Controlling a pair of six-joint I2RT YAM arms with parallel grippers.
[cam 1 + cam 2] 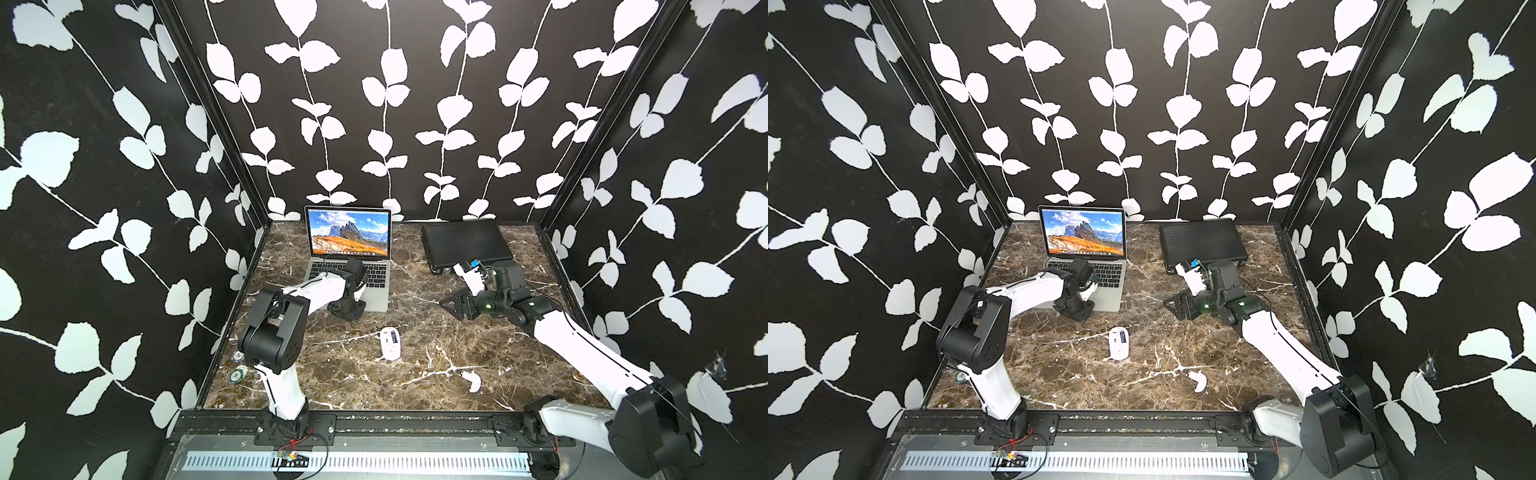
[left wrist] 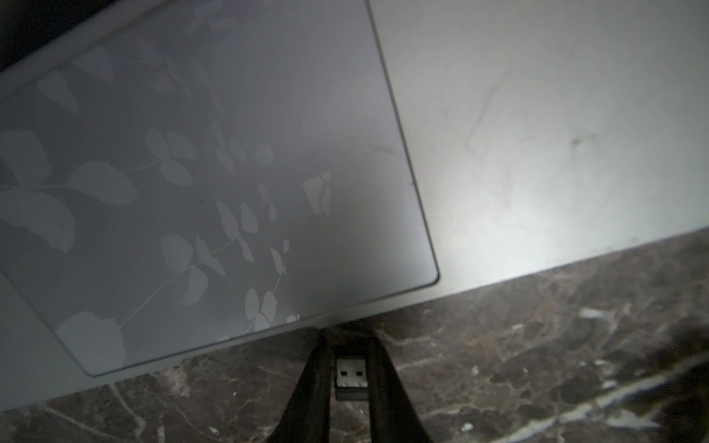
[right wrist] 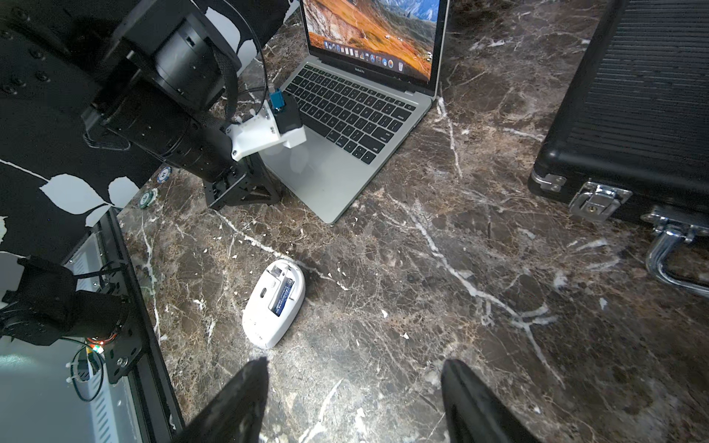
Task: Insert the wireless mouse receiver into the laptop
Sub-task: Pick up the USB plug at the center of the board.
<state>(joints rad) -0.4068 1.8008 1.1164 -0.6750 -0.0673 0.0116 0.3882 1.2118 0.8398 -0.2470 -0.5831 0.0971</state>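
Pinches the wireless mouse receiver (image 2: 351, 374) in the left gripper (image 2: 348, 340), jaws drawn in narrow and seemingly pressed flush to both its sides, metal plug pointing out toward the fingertips and dark cap behind: a sensible hold for so small a part, leading with the end that must go in. Hangs low at the front edge of the laptop (image 2: 537, 134), just off a corner of the trackpad (image 2: 211, 172), above the marbled bench (image 1: 415, 374). Shows no port along that edge, so probably calls for carrying round to a side edge; cannot tell which from here. Leaves the wireless mouse (image 1: 390, 343) belly-up near the bench's middle, recess bared, with a loose white cover piece (image 1: 473, 381) toward the front edge. Holds the right gripper (image 3: 355, 360) spread wide and empty over the bench's right half, near the black case (image 1: 465, 241), likely parked clear of the work.
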